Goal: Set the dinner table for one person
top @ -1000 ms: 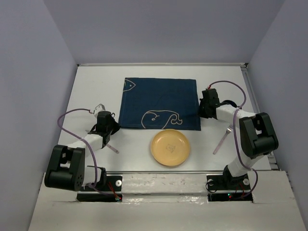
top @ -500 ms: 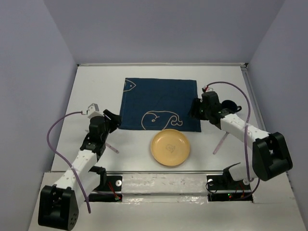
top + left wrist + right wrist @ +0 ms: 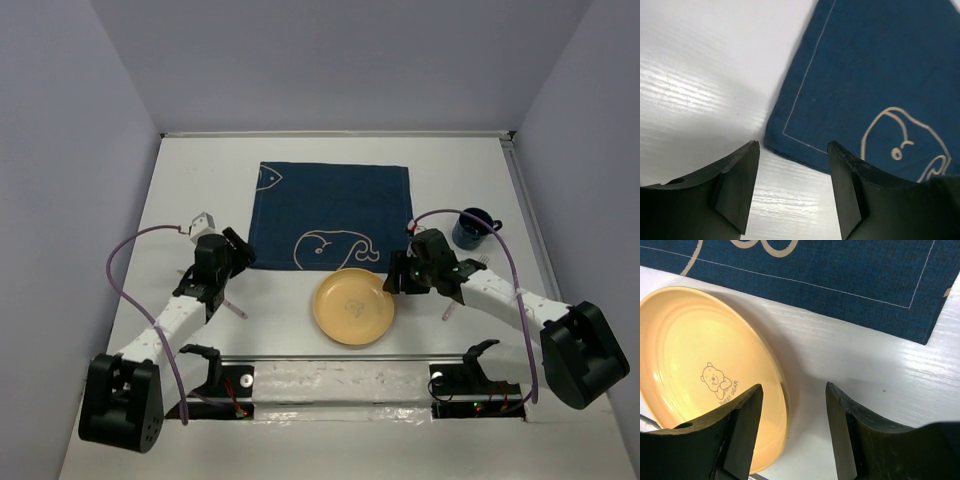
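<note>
On the white dinner table [image 3: 190, 180] lies a dark blue mat [image 3: 330, 215] with whale outlines. Just in front of it sits a yellow plate [image 3: 353, 307]. My left gripper [image 3: 240, 252] hovers open by the mat's near left corner, which shows in the left wrist view between and beyond the gripper [image 3: 793, 145]; the mat [image 3: 870, 85] fills the upper right there. My right gripper [image 3: 398, 277] is open at the plate's right side. In the right wrist view the plate's [image 3: 695, 365] rim lies between the gripper's [image 3: 794, 386] fingers, which hold nothing.
A dark blue cup [image 3: 474, 227] stands right of the mat. A purple-handled fork [image 3: 449, 308] lies partly under the right arm. Another purple-handled utensil [image 3: 235, 310] lies under the left arm. Grey walls enclose the table on three sides.
Both grippers have opened. The right gripper swung from the mat's right edge down and left to the plate's rim, uncovering the cup. The left arm stretched out, its gripper staying by the mat's corner.
</note>
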Robot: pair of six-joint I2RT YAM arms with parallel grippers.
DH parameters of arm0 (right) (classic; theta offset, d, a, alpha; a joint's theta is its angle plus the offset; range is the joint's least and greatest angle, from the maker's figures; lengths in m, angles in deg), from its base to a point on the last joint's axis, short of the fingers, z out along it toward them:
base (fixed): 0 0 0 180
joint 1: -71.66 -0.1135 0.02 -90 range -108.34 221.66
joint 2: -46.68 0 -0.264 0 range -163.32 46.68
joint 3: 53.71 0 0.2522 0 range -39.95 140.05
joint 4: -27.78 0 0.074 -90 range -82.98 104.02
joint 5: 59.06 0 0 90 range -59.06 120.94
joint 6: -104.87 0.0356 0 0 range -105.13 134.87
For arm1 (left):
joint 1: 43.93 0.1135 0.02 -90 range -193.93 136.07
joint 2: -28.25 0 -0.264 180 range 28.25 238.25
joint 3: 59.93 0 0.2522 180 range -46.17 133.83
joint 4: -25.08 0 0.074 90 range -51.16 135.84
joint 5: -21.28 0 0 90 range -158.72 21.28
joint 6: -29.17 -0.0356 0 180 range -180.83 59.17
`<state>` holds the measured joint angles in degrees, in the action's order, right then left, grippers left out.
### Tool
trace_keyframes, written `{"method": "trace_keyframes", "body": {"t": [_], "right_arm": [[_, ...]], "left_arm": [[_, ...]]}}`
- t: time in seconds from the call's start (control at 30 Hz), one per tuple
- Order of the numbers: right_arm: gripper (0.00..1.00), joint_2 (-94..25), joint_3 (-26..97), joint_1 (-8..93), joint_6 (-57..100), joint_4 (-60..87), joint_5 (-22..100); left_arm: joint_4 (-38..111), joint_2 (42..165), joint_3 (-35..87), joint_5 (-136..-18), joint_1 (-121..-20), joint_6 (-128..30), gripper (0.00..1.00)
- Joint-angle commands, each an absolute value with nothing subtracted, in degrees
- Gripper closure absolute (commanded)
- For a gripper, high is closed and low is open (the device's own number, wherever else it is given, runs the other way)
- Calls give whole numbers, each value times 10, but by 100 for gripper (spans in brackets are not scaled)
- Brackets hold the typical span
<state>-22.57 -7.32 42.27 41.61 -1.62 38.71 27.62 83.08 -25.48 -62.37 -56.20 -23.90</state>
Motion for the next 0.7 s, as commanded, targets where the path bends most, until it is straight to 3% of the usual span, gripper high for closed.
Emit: {"method": "trace_keyframes", "body": {"t": [0.0, 0.13, 0.4, 0.67], "right_arm": [[42, -221, -69, 417, 417, -14, 402], [43, -221, -74, 412, 419, -8, 410], [53, -224, -78, 400, 416, 3, 419], [55, -231, -78, 390, 414, 10, 416]], "left_arm": [[247, 907, -229, -620, -561, -244, 33], [249, 948, -209, -624, -561, -249, 34], [258, 981, -202, -606, -561, -258, 49], [271, 1012, -201, -606, -561, -264, 60]]}}
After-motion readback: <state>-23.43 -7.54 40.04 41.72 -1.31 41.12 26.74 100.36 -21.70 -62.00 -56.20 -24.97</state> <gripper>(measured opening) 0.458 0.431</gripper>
